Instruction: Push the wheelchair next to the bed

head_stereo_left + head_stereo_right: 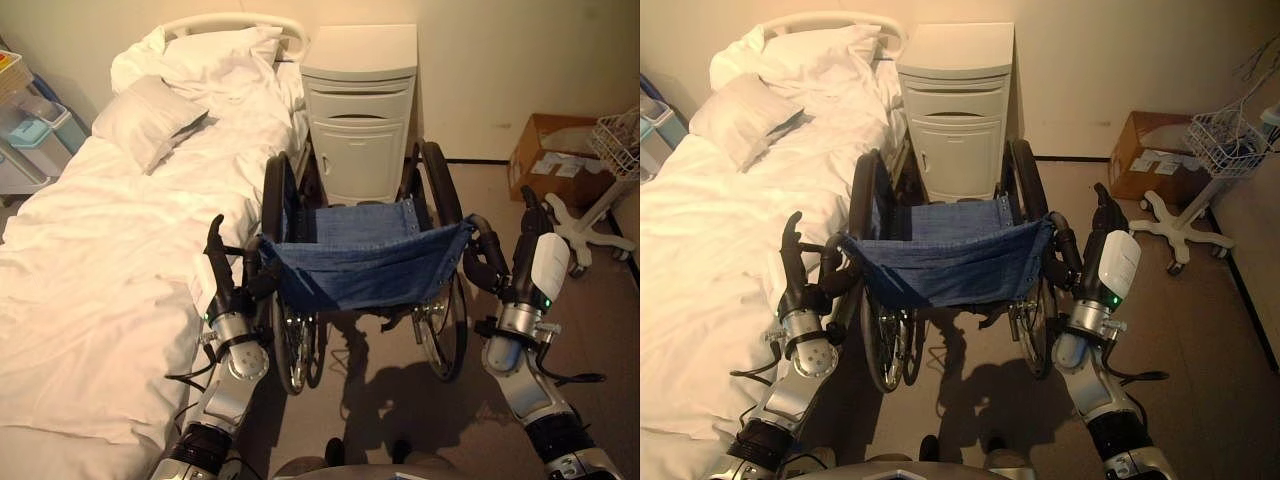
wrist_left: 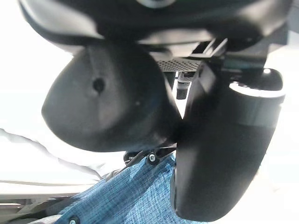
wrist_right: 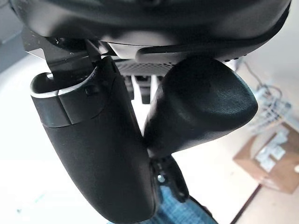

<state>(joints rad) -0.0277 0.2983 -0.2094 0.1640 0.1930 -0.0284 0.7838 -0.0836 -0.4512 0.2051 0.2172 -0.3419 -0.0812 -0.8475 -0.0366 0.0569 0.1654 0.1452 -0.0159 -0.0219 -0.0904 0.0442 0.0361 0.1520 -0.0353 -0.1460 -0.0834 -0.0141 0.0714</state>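
A: Where were the robot hands?

B: Nearest the camera, one per push handle. Left robot hand (image 1: pixel 222 285) sat at the left handle (image 1: pixel 255 268), right robot hand (image 1: pixel 530 262) at the right handle (image 1: pixel 487 255). Both were roughly level beside the grips, fingers pointing forward. Whether they were clamped round the grips or just pressed against them, can't tell; the wrist views were too close to settle it.

A: And the wheelchair?

B: Wheelchair (image 1: pixel 365 260) was straight ahead of both hands, back toward the robot, blue sling (image 1: pixel 365 262) stretched btwn the handles. Its long axis ran away from the robot, roughly parallel to the bed's edge. Left wheel (image 1: pixel 277 200) was already just beside the mattress, poss. touching; couldn't say for sure.

A: Which arm was nearer the bed?

B: Left. It hung right at the bed (image 1: pixel 100 250) edge, so I'd judge that side had little room. Any more closing-in would prob. need the right hand pushing more than the left.

A: What was in front?

B: A white cabinet (image 1: pixel 360 110) directly past the chair, near its front. I'd guess fwd travel was about used up.

A: Rest of the room?

B: Brownish floor (image 1: pixel 400 400). Pillow (image 1: pixel 150 115) at the head of the bed. Far right: a cardboard box (image 1: pixel 555 155) by the wall and a wheeled stand (image 1: pixel 590 215) w/ a wire basket (image 1: pixel 620 140).
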